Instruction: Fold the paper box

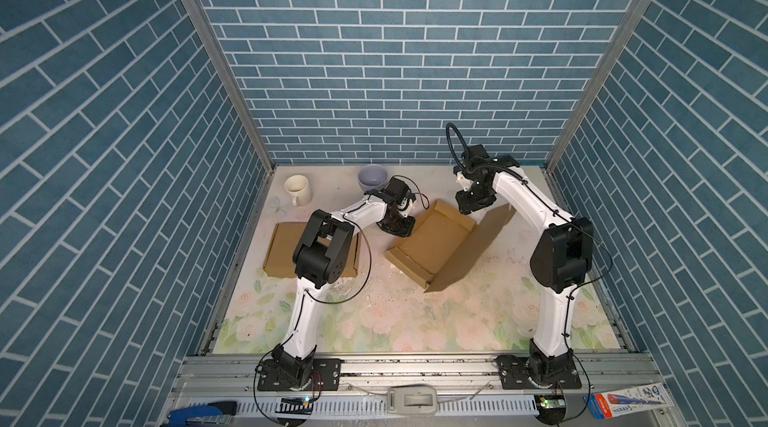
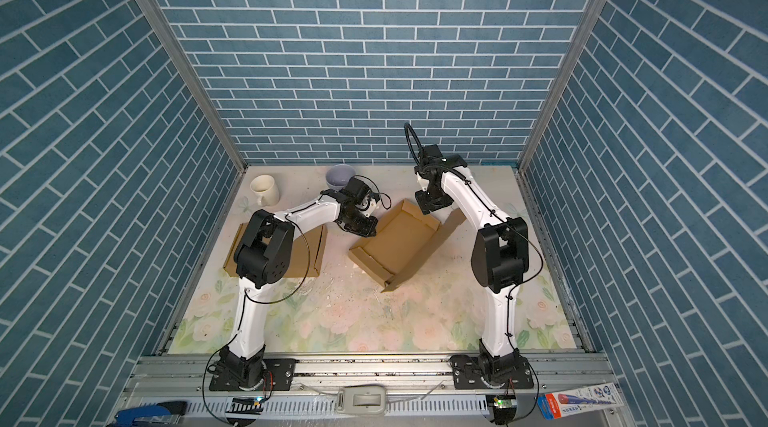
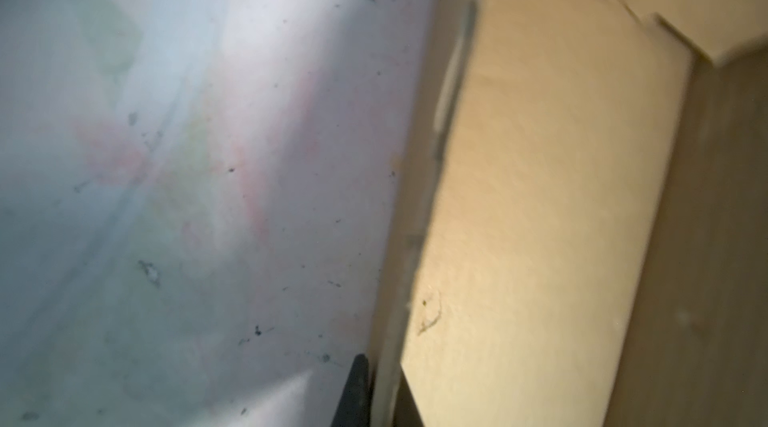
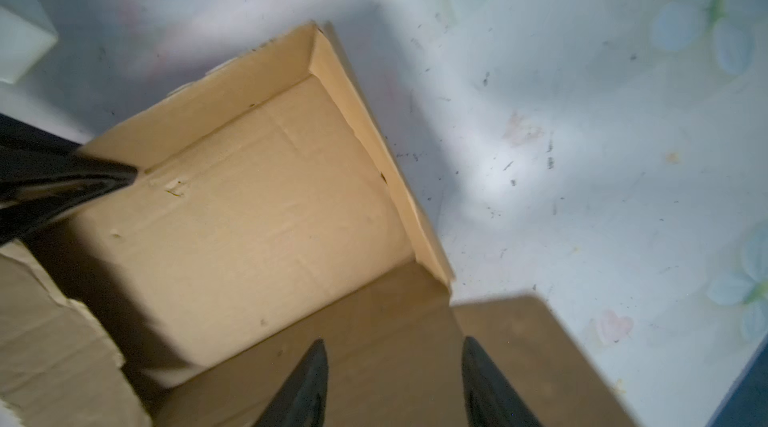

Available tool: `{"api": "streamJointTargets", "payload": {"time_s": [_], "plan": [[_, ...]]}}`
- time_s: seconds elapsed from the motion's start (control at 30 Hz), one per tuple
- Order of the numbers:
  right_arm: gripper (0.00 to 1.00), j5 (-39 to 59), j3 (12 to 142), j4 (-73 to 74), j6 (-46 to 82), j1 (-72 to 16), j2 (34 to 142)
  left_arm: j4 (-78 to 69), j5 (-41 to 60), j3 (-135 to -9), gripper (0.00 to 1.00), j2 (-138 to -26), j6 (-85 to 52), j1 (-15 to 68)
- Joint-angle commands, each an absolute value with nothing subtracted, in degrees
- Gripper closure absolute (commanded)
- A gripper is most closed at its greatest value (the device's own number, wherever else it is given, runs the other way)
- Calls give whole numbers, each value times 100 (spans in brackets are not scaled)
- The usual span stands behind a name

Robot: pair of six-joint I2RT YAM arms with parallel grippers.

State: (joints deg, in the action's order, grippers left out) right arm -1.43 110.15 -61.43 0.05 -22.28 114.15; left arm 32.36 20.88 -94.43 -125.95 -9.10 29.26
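The paper box [image 1: 436, 238] is clenched at its left wall by the left gripper [image 1: 401, 229]; its lid [image 1: 469, 254] is overhung by the released right gripper [image 4: 395, 383].

Brown box [image 1: 436, 238], floral pastel table [image 1: 415, 321]

Pretty sure this is a lab robot cell, not a real home. Fake blue-brick wall panels [image 1: 374, 51] on aluminium framing [image 1: 216, 59], arms bolted to a metal rail [image 1: 415, 366], a floral mat [image 1: 395, 321], and a prop bowl [image 1: 372, 177] and mug [image 1: 297, 189] beyond the left gripper [image 1: 401, 230].
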Motion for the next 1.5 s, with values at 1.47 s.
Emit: {"api": "streamJointTargets", "payload": {"time_s": [1.47], "plan": [[32,605,4663,-2690,5297,-1486,6298,-751,-559,-6740,95,-11657,-8345,4357]]}}
